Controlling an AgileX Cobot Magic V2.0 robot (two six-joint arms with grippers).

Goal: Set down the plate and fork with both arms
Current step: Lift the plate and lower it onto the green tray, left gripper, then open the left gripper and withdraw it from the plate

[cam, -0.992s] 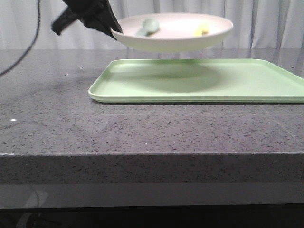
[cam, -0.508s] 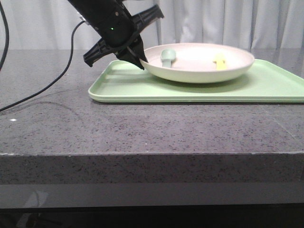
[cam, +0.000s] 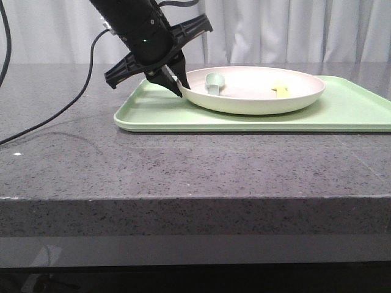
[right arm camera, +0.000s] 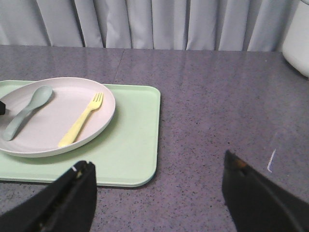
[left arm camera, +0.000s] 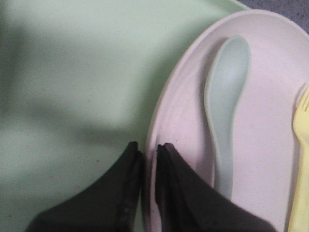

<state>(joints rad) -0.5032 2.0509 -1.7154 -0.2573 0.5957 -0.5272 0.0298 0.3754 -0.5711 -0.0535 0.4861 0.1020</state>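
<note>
The cream plate (cam: pixel 256 97) rests on the light-green tray (cam: pixel 342 113). My left gripper (cam: pixel 181 82) is starting to open at the plate's left rim (left arm camera: pixel 150 159), one finger under it and one inside. The yellow fork (right arm camera: pixel 82 121) lies inside the plate (right arm camera: pixel 53 118), beside a pale teal spoon (right arm camera: pixel 26 110); the front view shows the fork (cam: pixel 281 89) toward the plate's right. My right gripper (right arm camera: pixel 157 164) stands open over bare table, to the right of the tray, holding nothing. It does not show in the front view.
The tray (right arm camera: pixel 130 145) fills the middle and right of the grey stone table (cam: pixel 183 171). A black cable (cam: pixel 55 113) trails across the table's left. A white object (right arm camera: pixel 297 41) stands at the far right. A curtain hangs behind.
The plate came down from well above the tray, held by my left gripper, and now sits on the tray. The left gripper is starting to open at its rim.
</note>
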